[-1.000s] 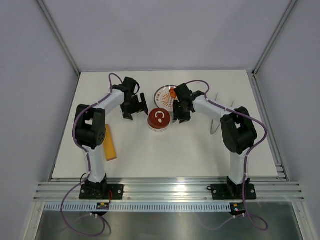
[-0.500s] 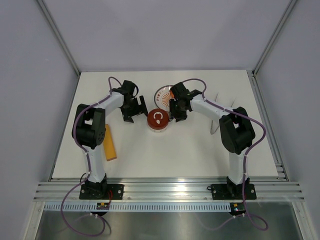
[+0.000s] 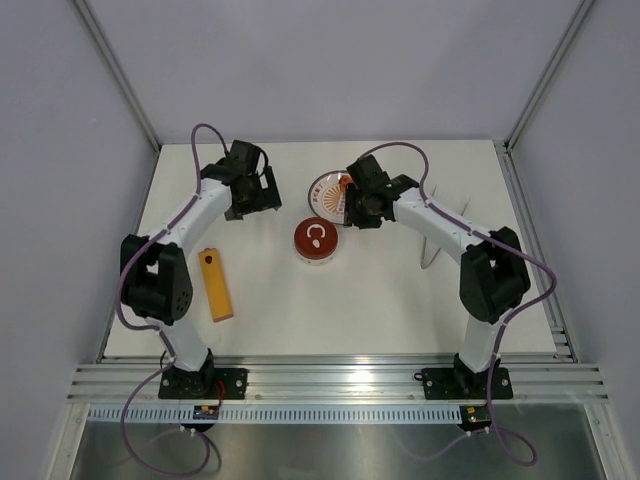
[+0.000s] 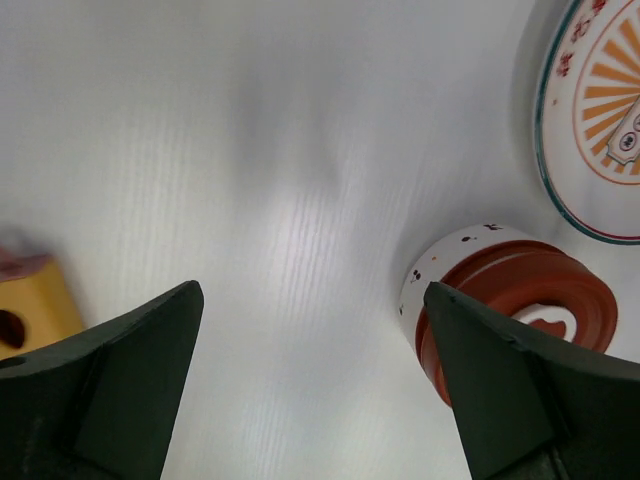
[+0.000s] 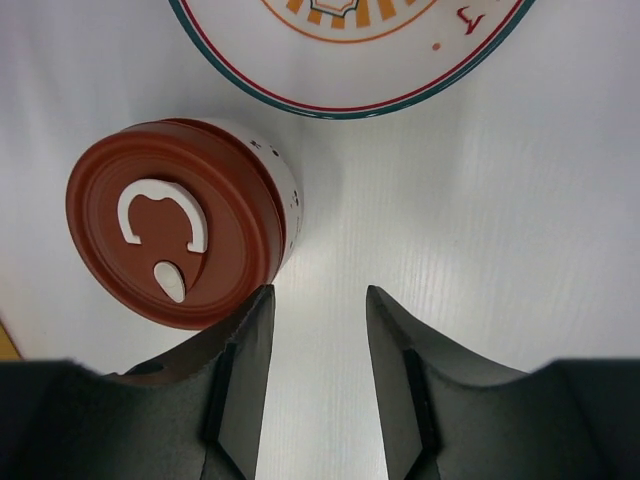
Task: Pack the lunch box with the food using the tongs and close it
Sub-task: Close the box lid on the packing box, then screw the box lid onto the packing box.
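Observation:
The lunch box stands mid-table with its dark-red lid on, white curled mark facing up; it also shows as the lunch box and the lunch box. No food shows inside the tin, since the lid covers it. My left gripper hangs open to the far left of the tin, with only bare table between its fingers. My right gripper is open just right of the tin, holding nothing. The tongs lie on the right, partly hidden under my right arm.
A white patterned plate lies just behind the tin. A flat yellow-orange bar lies on the left side of the table. Grey walls close in the back and sides.
My left gripper has drawn back from the tin toward the far left and opened a little wider. My right gripper has lifted away toward the plate. The lid stays on the tin.

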